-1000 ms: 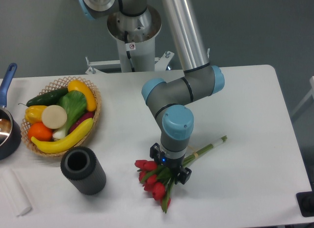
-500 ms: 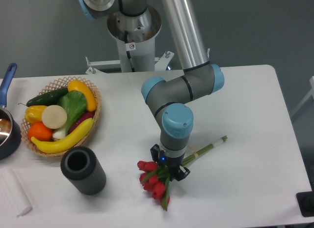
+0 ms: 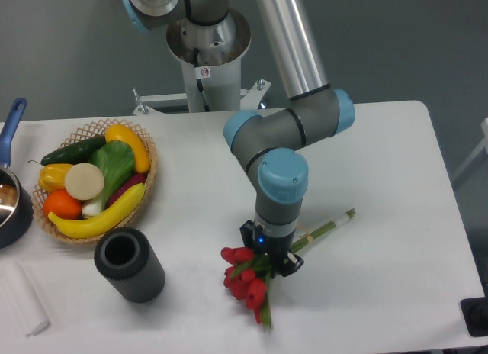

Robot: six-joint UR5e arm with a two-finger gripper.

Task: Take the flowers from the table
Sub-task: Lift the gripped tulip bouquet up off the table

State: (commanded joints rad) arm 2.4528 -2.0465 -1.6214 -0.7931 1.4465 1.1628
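The flowers point(image 3: 245, 278), red tulips with green leaves, sit near the front middle of the white table point(image 3: 381, 163). Their long green stems point(image 3: 329, 225) run up and to the right from under the wrist. My gripper point(image 3: 268, 261) points straight down and is shut on the bunch just behind the blooms. The fingertips are mostly hidden by leaves and the wrist. The blooms look slightly raised, but I cannot tell whether the stem end touches the table.
A wicker basket point(image 3: 145, 188) with a banana, cucumber, peppers and leafy vegetable stands at the left. A black cylinder point(image 3: 129, 264) lies in front of it. A dark pot point(image 3: 11, 209) and a white cloth point(image 3: 23, 297) are at the far left edge.
The gripper has closed tighter on the bunch and shifted slightly right with it. The blooms have drawn together and moved along with the gripper.
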